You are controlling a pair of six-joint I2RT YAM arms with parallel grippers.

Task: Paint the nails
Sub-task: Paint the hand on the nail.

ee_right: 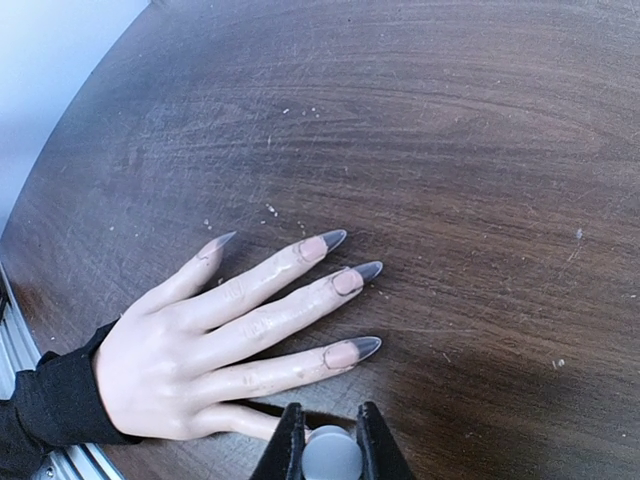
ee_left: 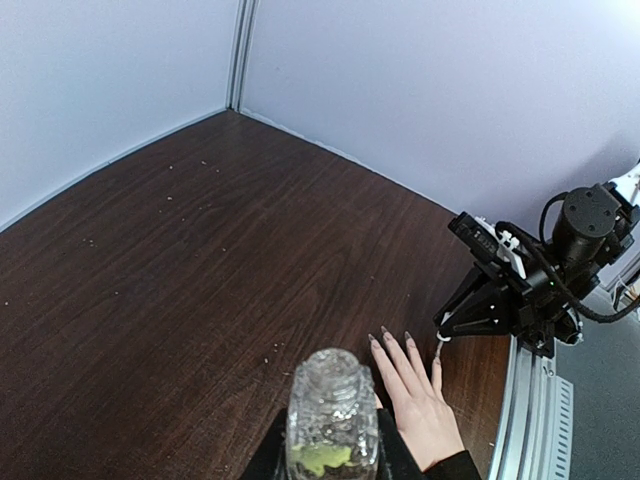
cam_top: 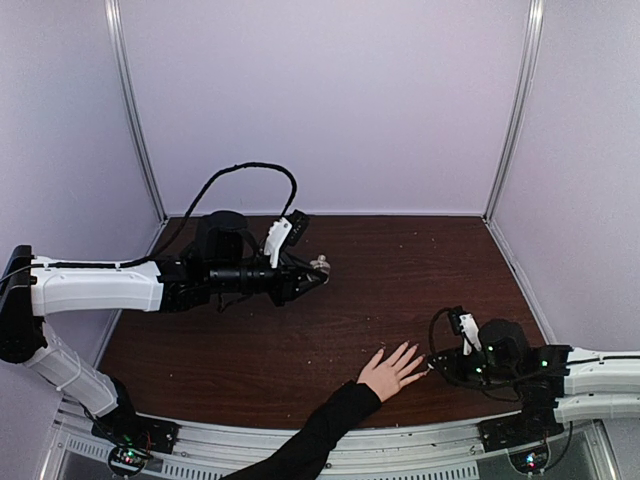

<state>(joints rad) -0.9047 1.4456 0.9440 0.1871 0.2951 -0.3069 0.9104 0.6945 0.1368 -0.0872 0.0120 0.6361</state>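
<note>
Right gripper [ee_right: 331, 415] pinches the brush cap [ee_right: 332, 456] beside the hand [ee_right: 180, 350]; left gripper [cam_top: 308, 276], well apart, clamps the bottle [ee_left: 333, 420]. Mid-painting, likely; next: steady strokes on the nails [ee_right: 348, 352].

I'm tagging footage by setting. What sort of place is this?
Probably a robot test cell in a lab, not a salon: plain pale walls on metal posts box in a wooden table, and two arms are bolted to a rail at its near edge.
</note>
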